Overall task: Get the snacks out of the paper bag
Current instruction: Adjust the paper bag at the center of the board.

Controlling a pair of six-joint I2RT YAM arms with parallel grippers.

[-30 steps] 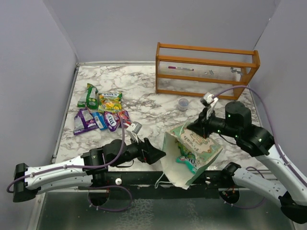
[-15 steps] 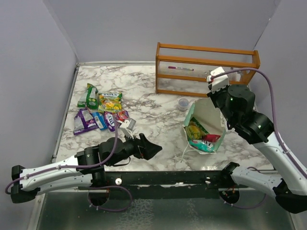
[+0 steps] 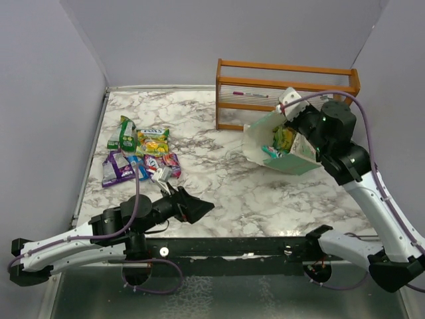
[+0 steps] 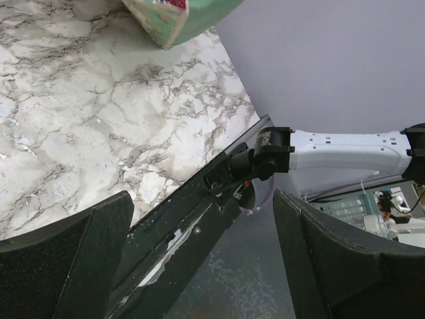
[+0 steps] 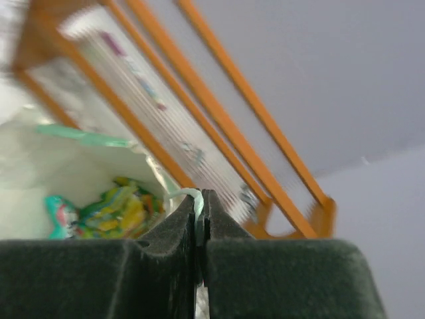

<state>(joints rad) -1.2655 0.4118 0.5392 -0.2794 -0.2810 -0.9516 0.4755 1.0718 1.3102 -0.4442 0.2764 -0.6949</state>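
**A:** What does the overhead camera give?

**B:** The right gripper (image 3: pixel 287 118) pinches the handle of the paper bag (image 3: pixel 260 138) and holds it tilted, clear of the desk (image 3: pixel 265 193). Its mouth is turned left and frontward. It hangs just in front of the orange rack (image 3: pixel 285 90) at the far right corner. Two packets (image 3: pixel 282 141), yellow and teal, show inside.

**A:** And the other snacks?

**B:** A pile of snacks (image 3: pixel 143 156) lies by the left edge. The left gripper (image 3: pixel 199 208) hovers near the front edge, right of the pile and well apart from the bag.

**A:** The left wrist view?

**B:** Its fingers (image 4: pixel 73 266) stand spread wide with nothing between them. Beneath them are marble and the black front rail (image 4: pixel 192 226). A mint corner of the bag shows at the top.

**A:** The right wrist?

**B:** The pads (image 5: pixel 166 259) are pressed together on the bag's thin pale handle. Beyond them is the cream inside, with a yellow-green packet and a teal one lying in it. The rack is blurred behind.
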